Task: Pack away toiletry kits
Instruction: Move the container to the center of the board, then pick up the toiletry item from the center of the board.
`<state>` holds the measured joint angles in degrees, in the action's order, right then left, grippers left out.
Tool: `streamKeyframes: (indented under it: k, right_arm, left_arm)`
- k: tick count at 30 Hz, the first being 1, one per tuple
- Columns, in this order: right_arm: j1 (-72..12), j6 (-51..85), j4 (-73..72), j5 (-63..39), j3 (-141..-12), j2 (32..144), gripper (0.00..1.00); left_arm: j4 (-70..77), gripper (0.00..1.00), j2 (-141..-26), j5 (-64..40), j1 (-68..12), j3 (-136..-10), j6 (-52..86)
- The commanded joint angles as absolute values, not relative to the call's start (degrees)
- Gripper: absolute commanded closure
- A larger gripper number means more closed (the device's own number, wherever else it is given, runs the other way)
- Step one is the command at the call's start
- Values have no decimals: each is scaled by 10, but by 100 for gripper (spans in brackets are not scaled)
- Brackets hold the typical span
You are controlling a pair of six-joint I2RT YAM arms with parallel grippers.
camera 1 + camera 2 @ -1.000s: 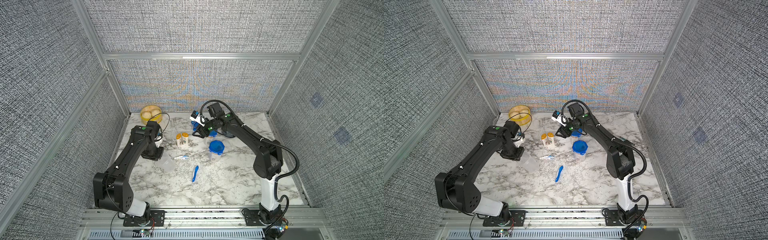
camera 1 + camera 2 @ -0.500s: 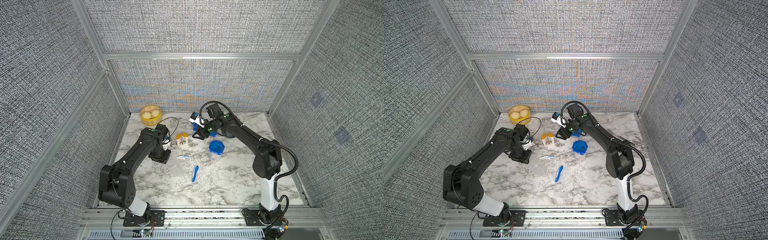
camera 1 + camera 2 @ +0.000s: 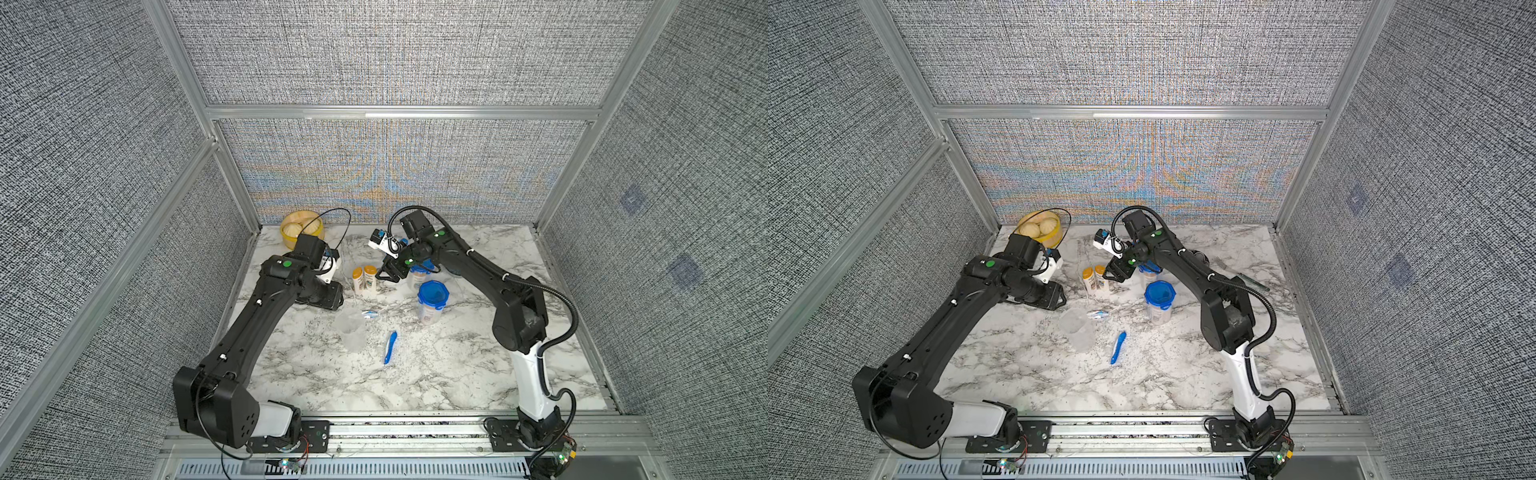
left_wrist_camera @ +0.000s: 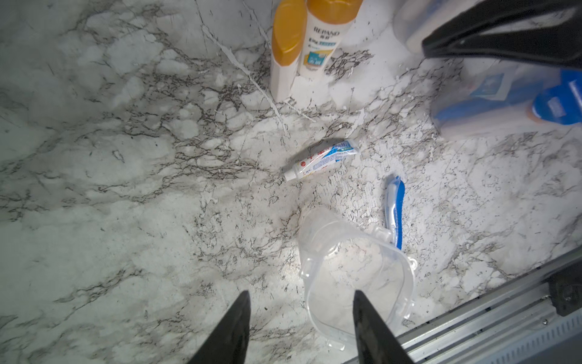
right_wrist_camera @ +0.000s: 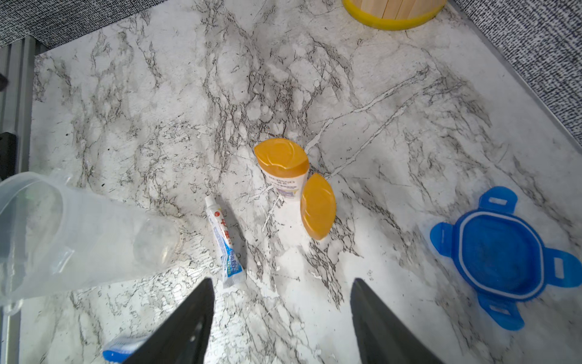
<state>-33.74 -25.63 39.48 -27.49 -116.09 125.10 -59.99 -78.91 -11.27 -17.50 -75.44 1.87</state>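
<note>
Two orange-capped white bottles (image 3: 364,281) stand mid-table. In front of them lie a white toothpaste tube (image 3: 370,313) and a blue toothbrush (image 3: 390,347). An empty clear cup (image 3: 351,329) stands beside the tube. My left gripper (image 4: 300,296) is open and empty, and one fingertip (image 4: 367,321) overlaps the cup's rim (image 4: 352,271) in the left wrist view. My right gripper (image 5: 282,283) hovers open and empty just to the right of the bottles (image 5: 283,164). A cup closed with a blue lid (image 3: 432,297) stands to the right. A loose blue lid (image 5: 500,255) lies with its tabs spread.
The yellow steamer basket with buns (image 3: 301,226) sits in the back left corner. Another packed cup (image 3: 417,276) stands partly hidden behind the right gripper (image 3: 384,277). A dark dish (image 3: 1200,255) lies under the right arm. Metal rails edge the table's front (image 3: 415,432).
My left gripper has swung right towards the middle of the table and its jaws have opened. The clear cup stands slightly further right. The right gripper has barely moved.
</note>
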Motion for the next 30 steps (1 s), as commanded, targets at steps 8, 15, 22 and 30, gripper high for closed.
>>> streamKeyframes:
  k: [8, 15, 22, 30]
  right_arm:
    - [-347, -227, 360, -264, -1211, 1310, 41]
    - [-353, -223, 350, -258, -1239, 1349, 49]
    - [-353, -225, 331, -264, -1233, 1360, 57]
    - [-353, -223, 311, -269, -1210, 1334, 81]
  left_arm:
    - [-507, 45, -721, -51, -141, -684, 46]
    - [-387, 42, -668, -18, -140, -602, 100]
    - [-286, 36, -649, -25, -140, -548, 116]
    - [-261, 36, -652, -21, -140, -537, 111]
